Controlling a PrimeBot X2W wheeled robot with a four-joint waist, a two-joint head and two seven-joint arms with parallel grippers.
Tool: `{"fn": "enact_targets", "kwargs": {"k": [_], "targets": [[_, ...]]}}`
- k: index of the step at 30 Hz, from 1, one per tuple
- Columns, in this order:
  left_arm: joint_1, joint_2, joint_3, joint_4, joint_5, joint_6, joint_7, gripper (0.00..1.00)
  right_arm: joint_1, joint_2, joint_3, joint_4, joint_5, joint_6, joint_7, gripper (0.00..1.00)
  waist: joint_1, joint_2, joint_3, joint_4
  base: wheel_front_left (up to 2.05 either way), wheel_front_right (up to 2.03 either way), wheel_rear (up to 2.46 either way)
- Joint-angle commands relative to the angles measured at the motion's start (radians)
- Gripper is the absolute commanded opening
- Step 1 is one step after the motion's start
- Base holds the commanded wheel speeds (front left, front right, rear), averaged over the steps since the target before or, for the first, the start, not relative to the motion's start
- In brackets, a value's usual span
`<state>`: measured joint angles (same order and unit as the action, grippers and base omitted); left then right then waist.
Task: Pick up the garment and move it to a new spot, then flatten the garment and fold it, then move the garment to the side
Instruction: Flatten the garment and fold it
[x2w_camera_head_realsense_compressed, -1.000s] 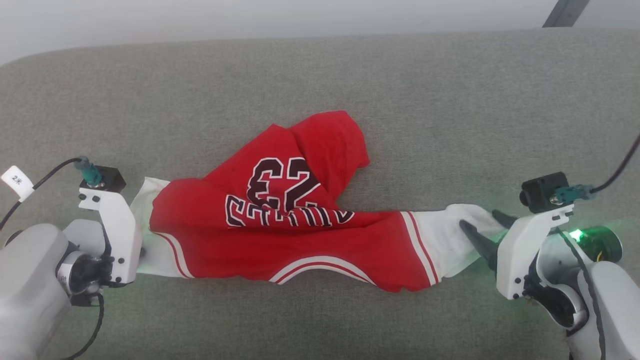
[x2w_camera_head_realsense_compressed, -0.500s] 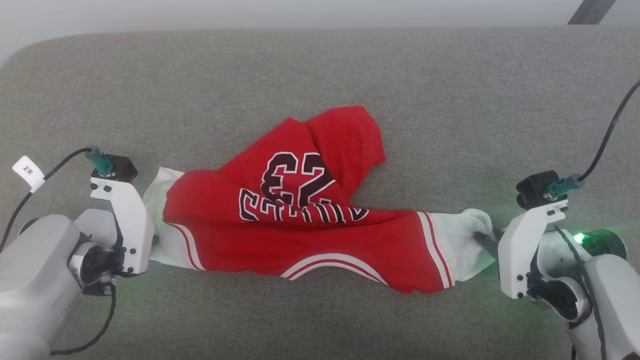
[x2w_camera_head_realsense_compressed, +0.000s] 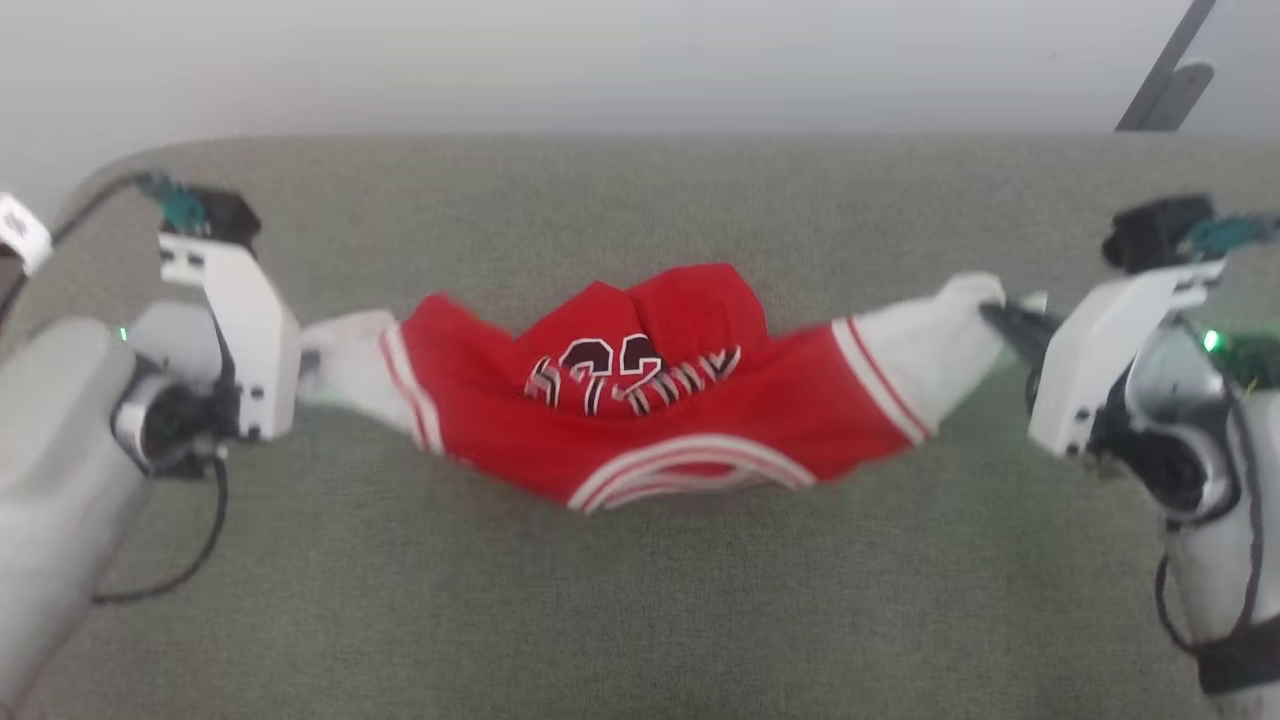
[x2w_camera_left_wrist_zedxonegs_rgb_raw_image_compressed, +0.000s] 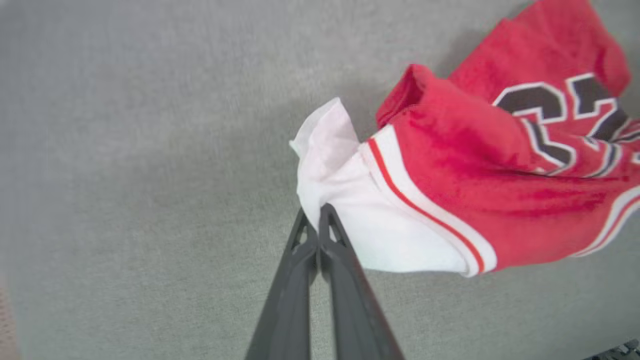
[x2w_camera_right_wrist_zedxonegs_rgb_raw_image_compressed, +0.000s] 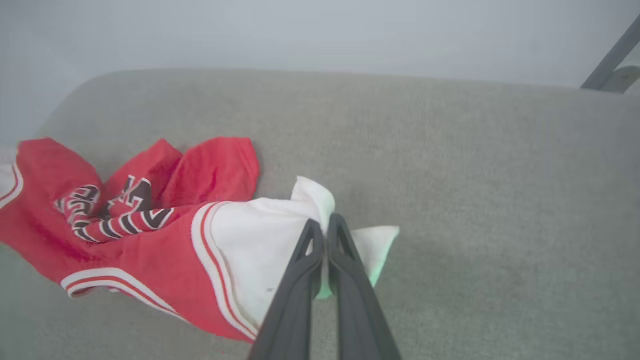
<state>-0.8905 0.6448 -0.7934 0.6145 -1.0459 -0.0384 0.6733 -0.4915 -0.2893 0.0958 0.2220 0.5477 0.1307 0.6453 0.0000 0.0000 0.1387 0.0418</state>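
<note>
Grey fabric-covered surface (x2w_camera_head_realsense_compressed: 640, 620), rounded at the far left corner, is seen throughout. Pale plain wall (x2w_camera_head_realsense_compressed: 600, 60) is recorded behind it. Dark slanted bar (x2w_camera_head_realsense_compressed: 1170, 85) is noted upper right, against that wall.

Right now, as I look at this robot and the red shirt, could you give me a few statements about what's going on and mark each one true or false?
1. The left gripper is shut on a white sleeve of the garment. True.
2. The right gripper hangs open above the garment. False: it is shut on the other white sleeve.
3. The garment lies flat and smooth. False: it is bunched up, strung between the two grippers, its lettering crumpled.
4. The surface beneath is grey fabric. True.
</note>
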Motion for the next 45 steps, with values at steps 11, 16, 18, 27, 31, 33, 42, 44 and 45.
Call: {"fn": "enact_targets", "kwargs": {"k": [11,16,18,27,31,33,42,44,45], "targets": [[-0.246,-0.013,0.055,-0.001,0.041,-0.01,-0.028,0.0,-0.293,0.028,-0.04,0.077,-0.026,0.0,-0.113,0.0,0.0,0.0,-0.08,-0.007,0.0,0.0,0.0],[-0.369,-0.027,0.075,0.031,0.068,-0.022,-0.073,0.0,-0.443,0.051,-0.031,0.153,-0.047,0.0,-0.175,0.0,0.0,0.0,-0.093,-0.017,0.0,0.0,0.0],[-0.412,-0.03,0.08,0.051,0.084,-0.029,-0.096,0.0,-0.496,0.062,-0.031,0.185,-0.043,0.0,-0.206,0.0,0.0,0.0,-0.097,-0.022,0.0,0.0,0.0],[-0.56,-0.065,0.073,0.16,0.131,-0.063,-0.173,0.0,-0.677,0.057,0.024,0.326,-0.062,0.0,-0.308,0.0,0.0,0.0,-0.076,-0.037,0.0,0.0,0.0],[-0.609,-0.083,0.067,0.194,0.156,-0.071,-0.232,0.0,-0.743,0.052,0.039,0.394,-0.077,0.0,-0.376,0.0,0.0,0.0,-0.022,-0.039,0.0,0.0,0.0],[-0.634,-0.095,0.07,0.214,0.161,-0.073,-0.262,0.0,-0.781,0.053,0.045,0.426,-0.084,0.0,-0.417,0.0,0.0,0.0,0.014,-0.041,0.0,0.0,0.0],[-0.825,-0.159,0.072,0.316,0.245,-0.061,-0.506,0.0,-0.99,0.038,0.09,0.589,-0.179,0.0,-0.729,0.0,0.0,0.0,0.222,-0.044,0.0,0.0,0.0],[-0.856,-0.179,0.071,0.341,0.268,-0.063,-0.573,0.0,-1.028,0.034,0.084,0.632,-0.214,0.0,-0.814,0.0,0.0,0.0,0.253,-0.039,0.0,0.0,0.0],[-0.874,-0.188,0.074,0.352,0.272,-0.064,-0.611,0.0,-1.05,0.029,0.084,0.649,-0.239,0.0,-0.851,0.0,0.0,0.0,0.267,-0.036,0.0,0.0,0.0]]}}
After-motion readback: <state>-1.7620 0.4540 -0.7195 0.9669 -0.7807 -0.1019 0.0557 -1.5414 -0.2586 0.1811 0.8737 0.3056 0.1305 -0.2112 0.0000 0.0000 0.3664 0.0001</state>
